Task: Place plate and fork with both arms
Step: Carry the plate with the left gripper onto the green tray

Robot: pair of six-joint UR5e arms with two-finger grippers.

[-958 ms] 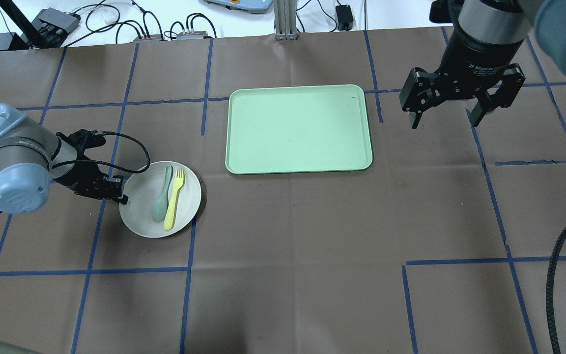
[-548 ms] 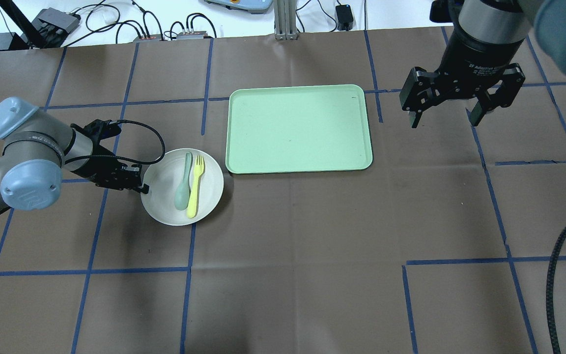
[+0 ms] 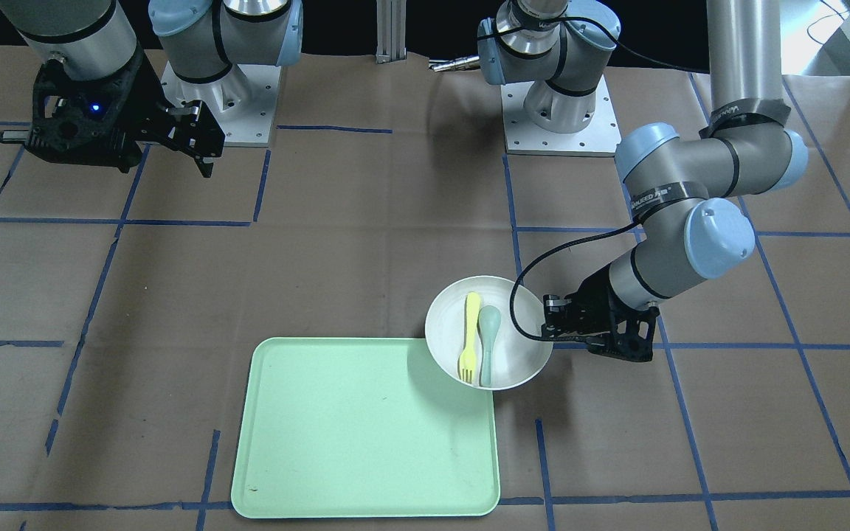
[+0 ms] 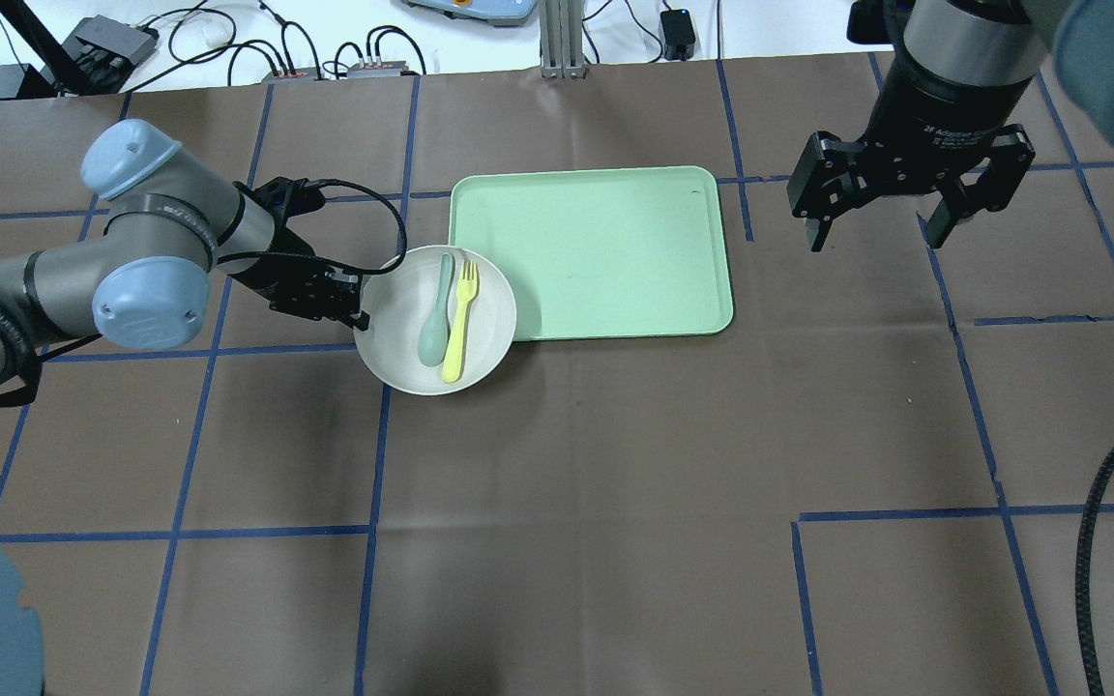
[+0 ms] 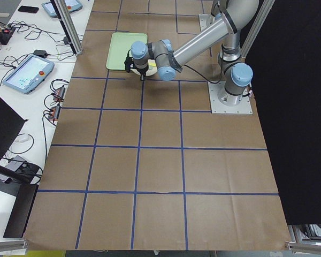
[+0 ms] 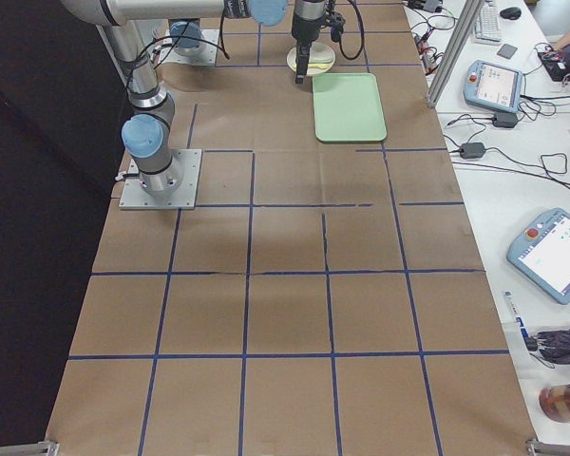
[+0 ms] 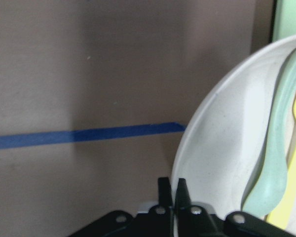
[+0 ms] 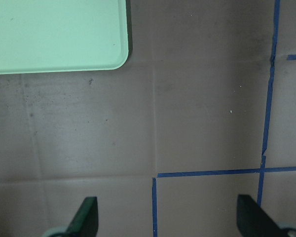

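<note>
The off-white plate [image 4: 402, 324] is held off the table at the mint-green tray's [image 4: 596, 251] left edge, overlapping its corner. The pale-yellow fork [image 4: 460, 319] lies in it beside a grey-green spoon [image 4: 436, 324]. My left gripper [image 4: 356, 311] is shut on the plate's left rim; the left wrist view shows its jaws pinching the rim [image 7: 187, 163]. In the front-facing view the plate [image 3: 443, 328], fork [image 3: 469, 335] and left gripper [image 3: 549, 328] show at the tray's [image 3: 366, 435] corner. My right gripper [image 4: 881, 227] is open and empty, hovering right of the tray.
Brown paper with blue tape lines covers the table [image 4: 567, 483]. Cables and boxes lie along the far edge [image 4: 228, 43]. A black cable [image 4: 1094, 541] hangs at the right. The right wrist view shows the tray's corner [image 8: 59, 34] and bare paper.
My left gripper has carried the plate with fork and spoon to the right and away from me, up to the tray's left edge. The right arm has stayed still.
</note>
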